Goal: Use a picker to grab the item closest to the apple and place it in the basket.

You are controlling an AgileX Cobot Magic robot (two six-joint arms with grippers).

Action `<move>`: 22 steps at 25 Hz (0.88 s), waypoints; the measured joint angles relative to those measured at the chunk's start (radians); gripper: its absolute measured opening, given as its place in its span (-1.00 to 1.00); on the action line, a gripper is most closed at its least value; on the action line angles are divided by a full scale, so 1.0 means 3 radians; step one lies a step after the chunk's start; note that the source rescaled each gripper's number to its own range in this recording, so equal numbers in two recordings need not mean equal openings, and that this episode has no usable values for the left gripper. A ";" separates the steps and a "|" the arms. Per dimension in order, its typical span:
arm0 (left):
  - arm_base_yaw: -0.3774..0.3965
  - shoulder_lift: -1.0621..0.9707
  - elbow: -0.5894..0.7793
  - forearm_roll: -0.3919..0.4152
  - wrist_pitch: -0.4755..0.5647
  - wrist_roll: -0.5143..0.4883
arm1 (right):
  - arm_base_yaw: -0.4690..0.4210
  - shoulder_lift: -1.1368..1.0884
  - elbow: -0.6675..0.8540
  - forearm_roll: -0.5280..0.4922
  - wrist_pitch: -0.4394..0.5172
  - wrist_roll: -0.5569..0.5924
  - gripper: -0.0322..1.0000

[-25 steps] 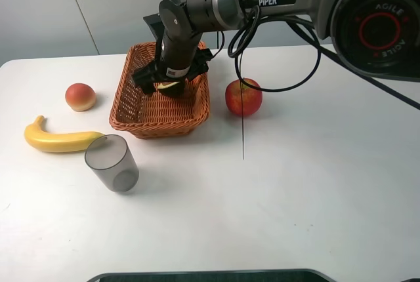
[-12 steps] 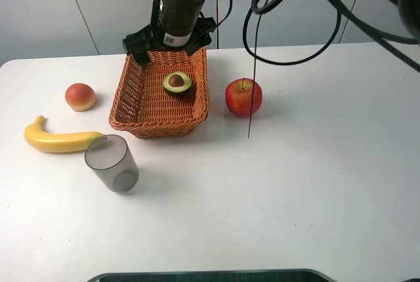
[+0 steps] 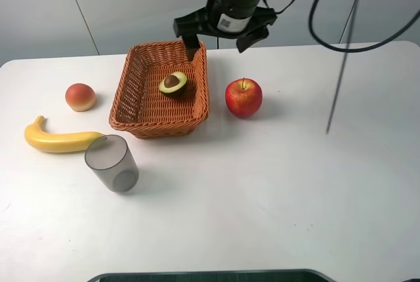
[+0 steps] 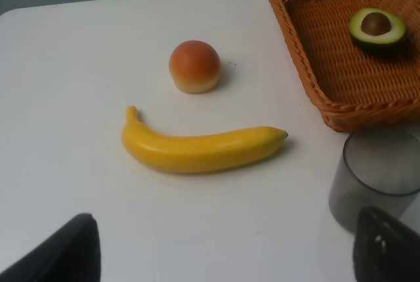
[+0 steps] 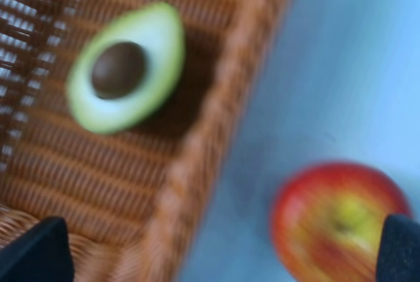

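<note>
Currently, the main hazard is contact during any retreat of the right gripper (image 3: 218,40). It hangs above the far rim of the basket (image 3: 157,128), jaws spread and holding nothing. A low or sideways path could catch the wicker and shift the basket. It could also knock the apple (image 3: 243,97), which stands just beside the basket, and set it rolling across the bench (image 3: 262,197).

The avocado half (image 3: 173,83) lies inside the basket, cut face up, near the apple-side wall. It is below the gripper, nearer the camera, and apart from both fingers. Placement appears complete; closing again here risks lifting it out.

The left gripper (image 4: 223,249) is spread wide near the banana (image 4: 197,151), holding nothing.
</note>
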 joint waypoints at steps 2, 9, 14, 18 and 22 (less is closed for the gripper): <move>0.0000 0.0000 0.0000 0.0000 0.0000 0.0000 | -0.0131 -0.0225 0.0335 0.0000 -0.0041 0.0047 1.00; 0.0000 0.0000 0.0000 0.0000 0.0000 0.0000 | -0.0690 -0.1126 0.1385 0.0075 -0.0149 0.0127 1.00; 0.0000 0.0000 0.0000 0.0000 0.0000 0.0000 | -0.1160 -0.1781 0.1973 0.0119 -0.0173 0.0105 1.00; 0.0000 0.0000 0.0000 0.0000 0.0000 0.0000 | -0.1554 -0.2273 0.2321 0.0148 -0.0138 -0.0008 1.00; 0.0000 0.0000 0.0000 0.0000 0.0000 0.0000 | -0.1874 -0.2702 0.2521 0.0148 0.0042 -0.0230 1.00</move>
